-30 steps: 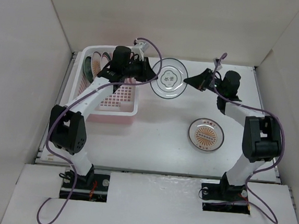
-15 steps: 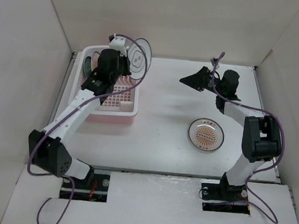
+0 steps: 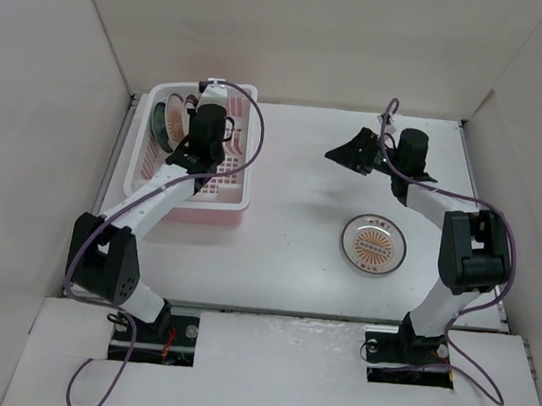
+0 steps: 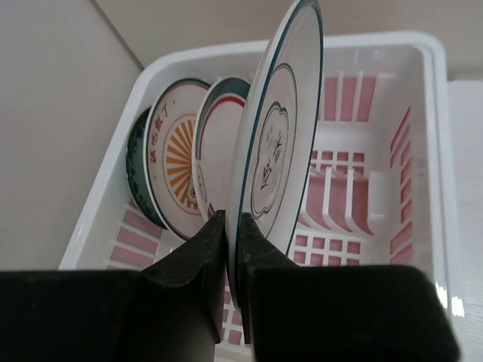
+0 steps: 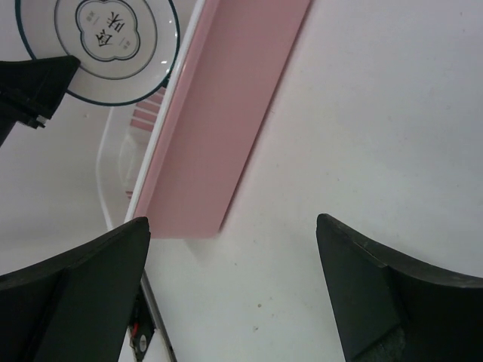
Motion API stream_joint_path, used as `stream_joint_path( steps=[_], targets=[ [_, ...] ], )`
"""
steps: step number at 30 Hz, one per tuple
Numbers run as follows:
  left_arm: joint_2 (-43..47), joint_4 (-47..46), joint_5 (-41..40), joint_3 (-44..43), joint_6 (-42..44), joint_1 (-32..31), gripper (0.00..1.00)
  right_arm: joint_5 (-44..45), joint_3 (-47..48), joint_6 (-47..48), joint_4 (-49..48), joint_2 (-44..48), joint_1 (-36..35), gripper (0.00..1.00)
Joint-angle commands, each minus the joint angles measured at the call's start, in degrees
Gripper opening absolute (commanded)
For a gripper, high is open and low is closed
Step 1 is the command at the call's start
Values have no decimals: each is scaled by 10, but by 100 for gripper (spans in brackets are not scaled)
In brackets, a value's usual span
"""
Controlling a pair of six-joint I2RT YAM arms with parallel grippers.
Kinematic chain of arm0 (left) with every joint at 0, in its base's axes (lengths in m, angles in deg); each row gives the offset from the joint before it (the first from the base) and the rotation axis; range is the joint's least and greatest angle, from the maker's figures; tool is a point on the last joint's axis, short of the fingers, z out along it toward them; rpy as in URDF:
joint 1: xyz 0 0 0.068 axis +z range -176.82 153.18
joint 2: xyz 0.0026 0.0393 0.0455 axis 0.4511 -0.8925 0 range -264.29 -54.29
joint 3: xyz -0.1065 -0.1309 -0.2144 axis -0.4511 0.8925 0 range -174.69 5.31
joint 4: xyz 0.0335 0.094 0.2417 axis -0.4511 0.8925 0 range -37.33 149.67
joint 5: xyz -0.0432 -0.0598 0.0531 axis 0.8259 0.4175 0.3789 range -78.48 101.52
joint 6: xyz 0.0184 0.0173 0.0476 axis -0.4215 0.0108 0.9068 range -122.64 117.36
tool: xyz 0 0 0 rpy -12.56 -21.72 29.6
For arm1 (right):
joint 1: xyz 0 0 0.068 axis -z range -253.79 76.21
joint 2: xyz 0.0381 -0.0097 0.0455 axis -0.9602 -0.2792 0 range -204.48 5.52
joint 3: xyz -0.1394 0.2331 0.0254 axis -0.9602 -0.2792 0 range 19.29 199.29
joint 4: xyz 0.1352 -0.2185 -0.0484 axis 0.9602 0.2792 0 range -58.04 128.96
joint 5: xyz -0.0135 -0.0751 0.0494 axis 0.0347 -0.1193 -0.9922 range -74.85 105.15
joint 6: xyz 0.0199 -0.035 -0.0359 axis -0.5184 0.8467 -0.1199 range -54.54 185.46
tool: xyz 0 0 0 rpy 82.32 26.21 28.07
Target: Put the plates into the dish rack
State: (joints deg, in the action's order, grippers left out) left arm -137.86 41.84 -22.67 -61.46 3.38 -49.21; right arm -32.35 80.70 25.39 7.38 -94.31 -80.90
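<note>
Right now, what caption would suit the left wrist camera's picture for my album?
Left gripper holds a dark-rimmed plate on edge over the pink dish rack, beside three plates already standing inside.

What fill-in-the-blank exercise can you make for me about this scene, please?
1. The left claw holds a white plate upright over the pink ____.
2. ____ plates already stand inside it.
3. The right claw is ____ and holds nothing.
4. One orange-centred plate lies flat on the ____.
Missing words: rack, three, open, table.
</note>
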Motion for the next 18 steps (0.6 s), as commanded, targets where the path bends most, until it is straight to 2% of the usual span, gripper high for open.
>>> stream_joint_path(
  steps=[1, 18],
  targets=[
    [-10, -53, -45, -16, 4, 1, 0, 22, 30, 49, 38, 29, -8, 96],
    [-119, -53, -52, -48, -20, 28, 0, 22, 41, 54, 38, 17, -13, 96]
  ],
)
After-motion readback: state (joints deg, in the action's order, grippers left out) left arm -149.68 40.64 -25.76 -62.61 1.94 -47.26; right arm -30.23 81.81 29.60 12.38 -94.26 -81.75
